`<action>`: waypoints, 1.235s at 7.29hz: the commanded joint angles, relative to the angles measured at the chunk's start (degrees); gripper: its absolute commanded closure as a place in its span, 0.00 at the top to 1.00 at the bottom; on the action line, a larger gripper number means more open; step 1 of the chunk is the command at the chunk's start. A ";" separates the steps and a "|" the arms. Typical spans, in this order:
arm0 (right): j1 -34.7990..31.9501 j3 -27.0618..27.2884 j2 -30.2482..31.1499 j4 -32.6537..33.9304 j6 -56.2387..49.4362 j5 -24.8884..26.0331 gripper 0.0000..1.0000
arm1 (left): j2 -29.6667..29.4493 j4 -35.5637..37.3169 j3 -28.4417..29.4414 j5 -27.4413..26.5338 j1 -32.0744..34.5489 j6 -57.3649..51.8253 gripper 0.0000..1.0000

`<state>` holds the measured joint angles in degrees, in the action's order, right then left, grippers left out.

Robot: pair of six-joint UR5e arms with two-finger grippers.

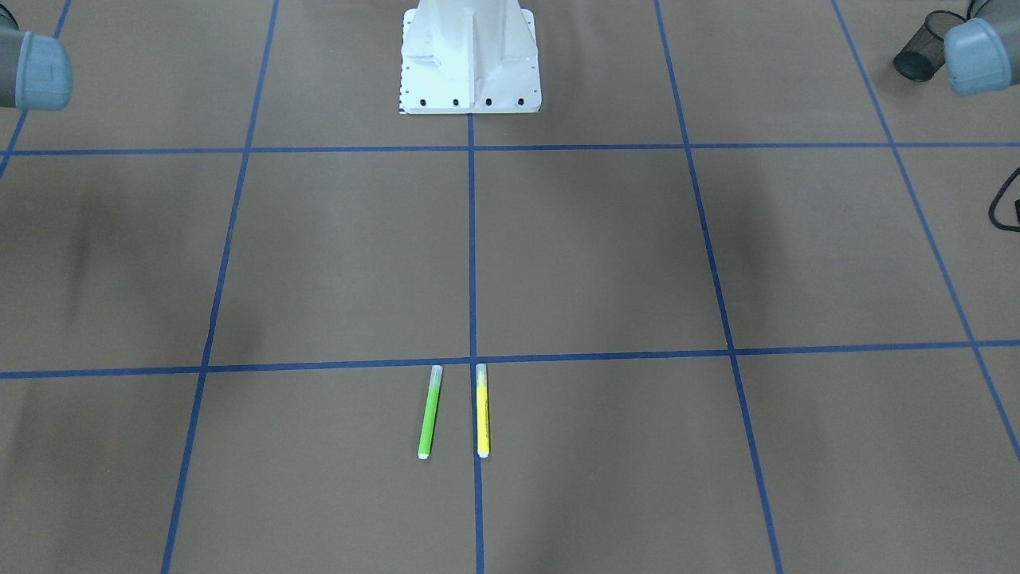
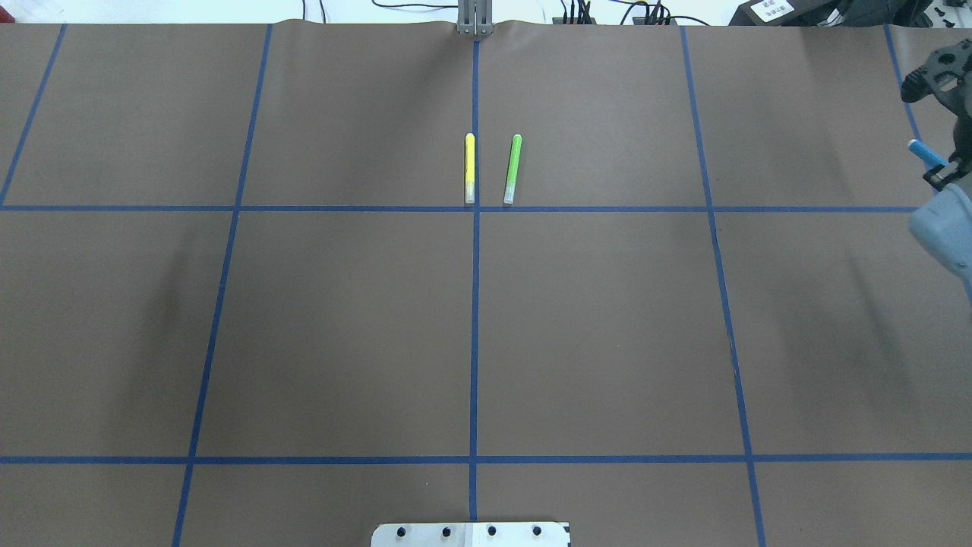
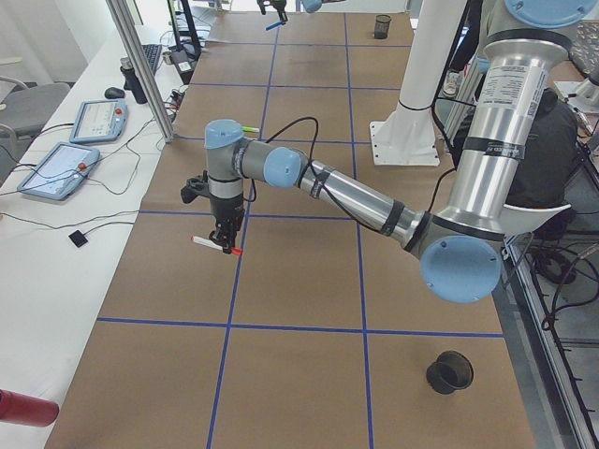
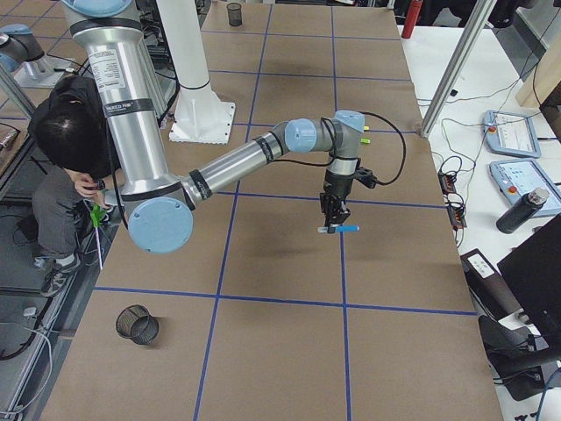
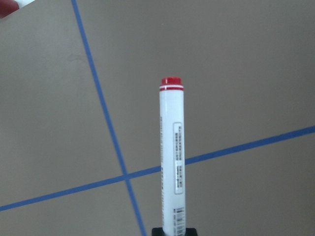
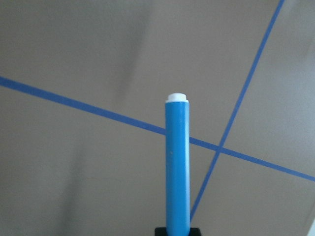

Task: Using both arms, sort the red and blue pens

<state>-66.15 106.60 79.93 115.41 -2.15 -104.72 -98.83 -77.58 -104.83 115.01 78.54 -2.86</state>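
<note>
**Front-facing view.** We list a green marker (image 1: pixel 429 412) and a yellow marker (image 1: pixel 481 410). They lie side by side, not touching, on the near middle of the table (image 1: pixel 598 255), and neither belongs to the sort. No pincer shows here. A first cup (image 1: pixel 920 52), black mesh, stands at the far right.

**Overhead view.** The right pincer (image 2: pixel 940 173) is at the right edge, pinching the blue pen (image 2: pixel 923 153). The left arm is out of view.

**Left-end view.** The left pincer (image 3: pixel 225 236) hangs above the table, pressed onto the red pen (image 3: pixel 216 245). The pen lies level and clear of the surface. The first cup stands near the camera, well apart from it.

**Right-end view.** The blue pen is level in the right pincer, above the table. A second cup (image 4: pixel 138 324) stands near the camera, well apart. A person (image 4: pixel 61 167) crouches beside the robot's base.

**Left wrist view.** The red pen's white barrel rises from the pincer over a crossing of blue tape.

**Right wrist view.** The blue pen does likewise, white end uppermost.

**Handling note.** We judge the step to be the carry, each pen probably going to the cup at its own end.
- A level pen would bridge a cup's mouth, so we would tip one end down.
- We would centre that end over the opening and lower it inside.
- Only then would we let go, gripping firmly until that point.
</note>
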 commanded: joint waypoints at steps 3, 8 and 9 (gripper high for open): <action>-9.24 0.54 14.96 0.35 -19.52 -4.58 0.00 | 13.71 10.08 -6.95 -2.69 6.09 -9.44 0.00; -16.64 0.98 21.76 0.26 -24.75 -11.99 0.00 | 31.74 21.49 -10.92 -2.08 17.94 -9.62 0.00; -16.64 0.80 21.67 0.26 -24.57 -14.09 0.00 | 35.43 23.34 -10.75 -2.08 19.88 -10.14 0.00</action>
<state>-82.54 107.53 101.63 115.65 -26.85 -116.62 -67.88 -56.72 -115.53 112.90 95.50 -12.62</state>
